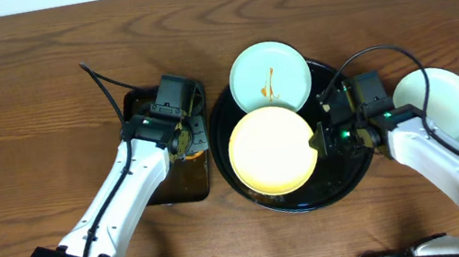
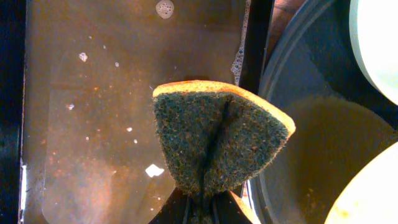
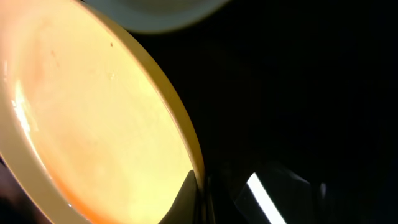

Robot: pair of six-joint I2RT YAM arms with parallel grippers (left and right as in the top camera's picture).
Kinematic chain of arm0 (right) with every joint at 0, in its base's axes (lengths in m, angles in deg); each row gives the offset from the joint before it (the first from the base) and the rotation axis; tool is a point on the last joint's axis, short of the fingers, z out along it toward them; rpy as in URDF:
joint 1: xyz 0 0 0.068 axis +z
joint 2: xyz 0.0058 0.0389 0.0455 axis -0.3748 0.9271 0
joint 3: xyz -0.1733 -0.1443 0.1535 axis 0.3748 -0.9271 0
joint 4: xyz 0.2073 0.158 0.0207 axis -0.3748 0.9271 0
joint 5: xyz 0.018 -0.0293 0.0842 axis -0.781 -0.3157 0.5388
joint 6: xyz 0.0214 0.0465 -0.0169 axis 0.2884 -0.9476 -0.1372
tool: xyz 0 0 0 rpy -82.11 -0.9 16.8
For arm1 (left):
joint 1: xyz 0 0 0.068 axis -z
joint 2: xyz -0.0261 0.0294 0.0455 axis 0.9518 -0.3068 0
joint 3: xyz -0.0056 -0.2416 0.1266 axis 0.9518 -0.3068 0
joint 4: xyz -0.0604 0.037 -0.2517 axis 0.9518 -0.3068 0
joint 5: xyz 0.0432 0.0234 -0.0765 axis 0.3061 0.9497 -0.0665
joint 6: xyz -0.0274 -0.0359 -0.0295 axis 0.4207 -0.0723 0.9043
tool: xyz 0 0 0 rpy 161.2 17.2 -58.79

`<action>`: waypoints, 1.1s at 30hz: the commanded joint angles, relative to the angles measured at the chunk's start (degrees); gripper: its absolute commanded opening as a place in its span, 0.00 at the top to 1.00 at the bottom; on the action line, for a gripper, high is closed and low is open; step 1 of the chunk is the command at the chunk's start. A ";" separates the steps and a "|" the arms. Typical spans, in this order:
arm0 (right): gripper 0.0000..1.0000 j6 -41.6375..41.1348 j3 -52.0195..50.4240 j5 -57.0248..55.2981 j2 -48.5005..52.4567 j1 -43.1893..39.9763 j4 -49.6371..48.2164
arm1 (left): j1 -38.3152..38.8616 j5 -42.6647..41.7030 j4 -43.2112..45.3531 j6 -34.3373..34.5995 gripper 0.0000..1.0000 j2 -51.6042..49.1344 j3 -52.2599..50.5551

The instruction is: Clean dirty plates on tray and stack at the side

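Gripping the sponge (image 2: 217, 140), our left gripper (image 2: 202, 208) shows only cropped tips; our right gripper (image 3: 205, 194), likewise cropped, pinches the yellow plate (image 1: 272, 149) by its rim, on the tray (image 1: 315, 194).

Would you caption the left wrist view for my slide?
Left gripper pinching a sponge over the soapy rectangular tray.

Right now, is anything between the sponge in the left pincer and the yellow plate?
Just two edges: the wall of the rectangular tray and the rim of the round black tray lie between the sponge in the left pincer and the yellow plate. Nothing else shows; the right pincer grips the plate's edge.
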 commanded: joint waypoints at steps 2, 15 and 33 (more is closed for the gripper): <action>0.99 1.31 -0.09 -6.23 -4.87 -0.39 -0.17 | -0.22 0.09 -0.04 0.74 0.92 0.81 0.31; 0.99 6.99 -0.07 -31.56 -17.97 0.02 0.61 | -0.22 0.09 -0.02 0.74 0.92 0.81 0.31; 0.99 17.31 0.94 -60.30 -25.29 9.40 1.84 | -0.22 0.11 0.17 0.74 0.92 0.81 0.31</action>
